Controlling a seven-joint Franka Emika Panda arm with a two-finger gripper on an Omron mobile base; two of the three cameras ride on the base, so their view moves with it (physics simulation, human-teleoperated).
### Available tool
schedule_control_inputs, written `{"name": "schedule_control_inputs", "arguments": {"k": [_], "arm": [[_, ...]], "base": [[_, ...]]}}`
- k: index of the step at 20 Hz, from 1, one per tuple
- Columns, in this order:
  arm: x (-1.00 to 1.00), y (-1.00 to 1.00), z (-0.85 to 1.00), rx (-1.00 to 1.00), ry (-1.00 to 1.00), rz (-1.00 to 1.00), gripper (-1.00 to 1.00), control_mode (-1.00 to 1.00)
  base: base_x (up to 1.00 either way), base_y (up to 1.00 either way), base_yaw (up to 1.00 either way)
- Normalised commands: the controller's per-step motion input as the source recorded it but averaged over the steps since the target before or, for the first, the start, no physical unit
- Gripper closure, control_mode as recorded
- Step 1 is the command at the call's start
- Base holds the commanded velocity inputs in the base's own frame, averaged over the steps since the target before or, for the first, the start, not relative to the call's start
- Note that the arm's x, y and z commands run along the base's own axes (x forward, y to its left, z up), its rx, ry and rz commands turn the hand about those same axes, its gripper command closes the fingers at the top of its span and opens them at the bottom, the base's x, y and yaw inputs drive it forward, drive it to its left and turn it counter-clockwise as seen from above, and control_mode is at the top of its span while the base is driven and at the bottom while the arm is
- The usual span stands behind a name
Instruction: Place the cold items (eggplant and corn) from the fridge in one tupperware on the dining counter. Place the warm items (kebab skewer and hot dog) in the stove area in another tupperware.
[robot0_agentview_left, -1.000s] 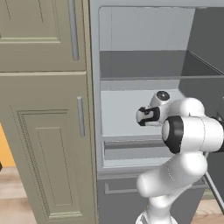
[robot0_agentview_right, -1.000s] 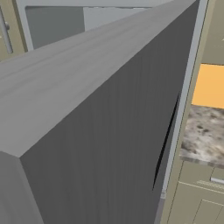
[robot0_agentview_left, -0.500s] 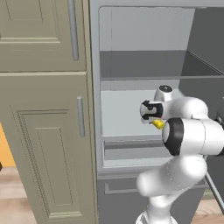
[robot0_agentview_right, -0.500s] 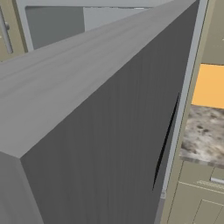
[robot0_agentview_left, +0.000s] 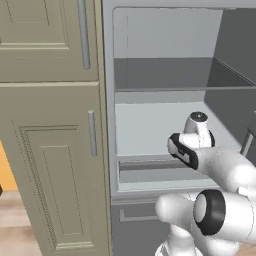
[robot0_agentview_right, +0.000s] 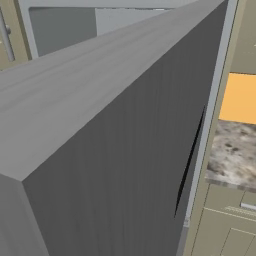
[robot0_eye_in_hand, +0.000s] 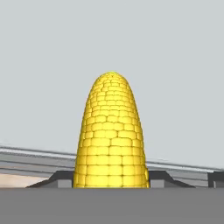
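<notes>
Corn, a yellow cob with rows of kernels (robot0_eye_in_hand: 112, 135), sits dead centre in the hand view, standing up from between the claw's two dark finger tips, one on each side of its base. Claw (robot0_eye_in_hand: 112, 183) is closed on the cob: a second ago it stood wide, half a second ago a bit of yellow was already showing at it, and now it is clamped with the cob filling the gap.

Left base view: white arm with dark joints (robot0_agentview_left: 220, 170) has swung, wrist now turned toward the left in front of the open grey fridge (robot0_agentview_left: 165, 130), just above the lower shelf lip. Cob itself is hidden behind the wrist there. Beige wooden cabinet doors with grey bar handles (robot0_agentview_left: 50, 150) to the left, untouched.

Right base view is blocked by the dark grey fridge door slab (robot0_agentview_right: 110, 150); marbled countertop (robot0_agentview_right: 230, 160) at far right.

My read: grasp done, first cold item secured. Next is pulling clear of the fridge and driving to the dining table. Eggplant and tupperware not visible from here.
</notes>
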Motion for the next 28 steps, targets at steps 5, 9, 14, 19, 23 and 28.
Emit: {"name": "schedule_control_inputs", "arguments": {"k": [5,9,14,19,23,28], "arm": [[-1.0,-0.02,0.53,0.02,0.0,0.17,1.0,-1.0],[-1.0,-0.04,0.92,0.02,-0.06,0.33,1.0,-1.0],[-1.0,0.03,0.83,0.03,-0.3,0.3,1.0,-1.0],[-0.98,0.52,0.74,-0.18,-0.2,0.31,1.0,-1.0],[-1.0,0.94,0.34,-0.38,-0.28,0.09,1.0,-1.0],[-0.65,0.52,-0.03,-0.24,-0.33,0.05,1.0,-1.0]], "base": [[0.0,0.0,0.0],[0.0,0.0,0.0],[0.0,0.0,0.0],[0.0,0.0,0.0],[0.0,0.0,0.0],[0.0,0.0,0.0]]}}
